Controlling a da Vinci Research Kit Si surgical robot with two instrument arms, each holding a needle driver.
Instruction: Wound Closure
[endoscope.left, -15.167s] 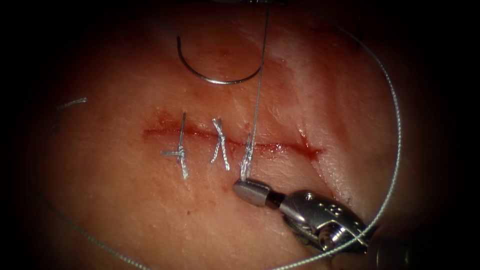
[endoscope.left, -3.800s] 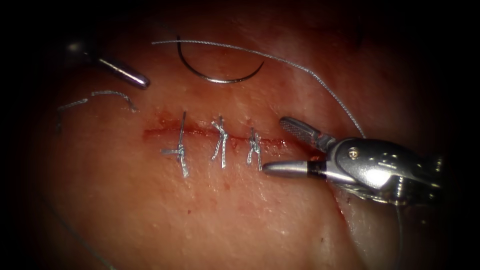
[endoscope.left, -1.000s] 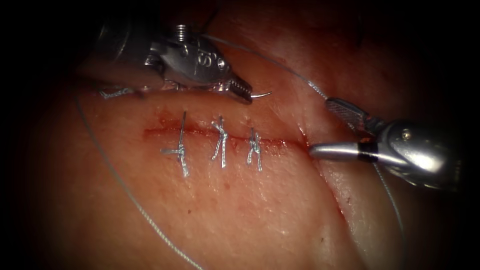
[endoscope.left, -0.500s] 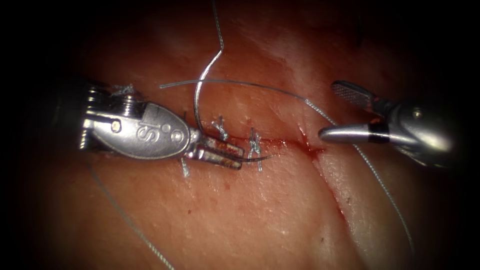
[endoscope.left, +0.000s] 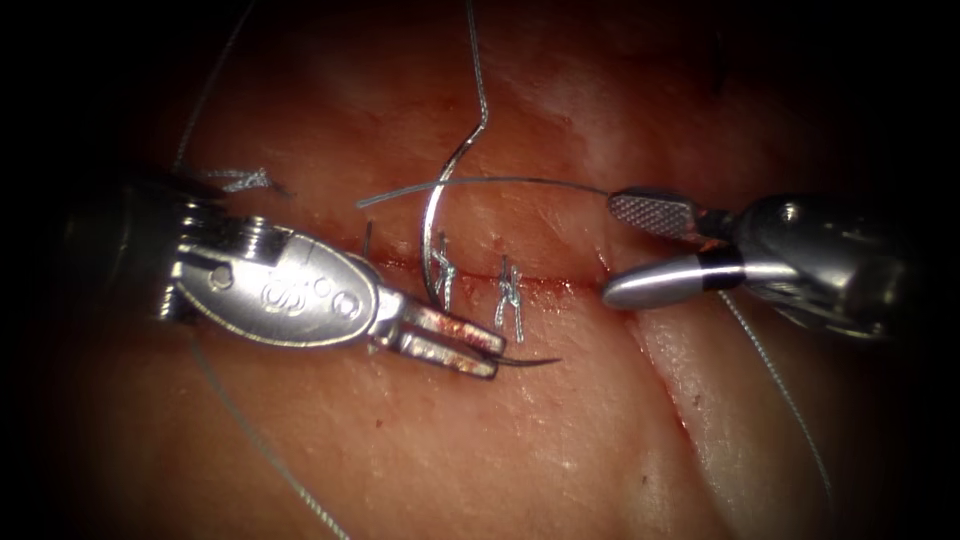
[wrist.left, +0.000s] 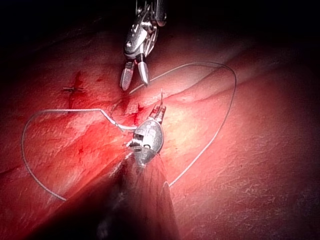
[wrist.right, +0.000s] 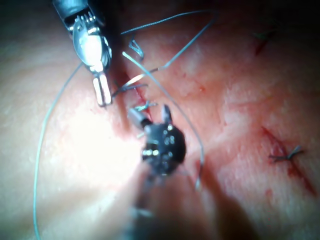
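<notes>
Nearest to the endoscope, the pale pink pork-belly tissue (endoscope.left: 480, 450) is bare except for a thin grey strand of thread (endoscope.left: 262, 448) that runs across its lower left and another at its lower right. Above it, the left arm's silver oval-bodied needle driver (endoscope.left: 487, 352) lies almost flat over the left part of the straight red cut (endoscope.left: 560, 287), and its body covers the lower half of the first knotted grey stitch (endoscope.left: 367, 240). Its jaws are clenched on the thin dark curved steel needle (endoscope.left: 432, 250) close to the sharp end; the short point sticks out past the jaw tips, just below the third stitch (endoscope.left: 510, 298). It is not clear whether the point touches the tissue. From the jaws the needle curves upward in front of the second stitch (endoscope.left: 443, 272) and crosses the cut, and its tail meets the thread (endoscope.left: 478, 80) on the far side. The right arm's silver needle driver with a black band (endoscope.left: 628, 250) is at the right end of the cut, its 2 jaws spread apart and grasping nothing; a strand passes just beside its upper serrated jaw. Farther away, at the left, a short cut end of grey thread (endoscope.left: 240, 180) lies on the tissue. In the left wrist view the thread (wrist.left: 220, 110) makes a wide loop on either side of the left tool.
</notes>
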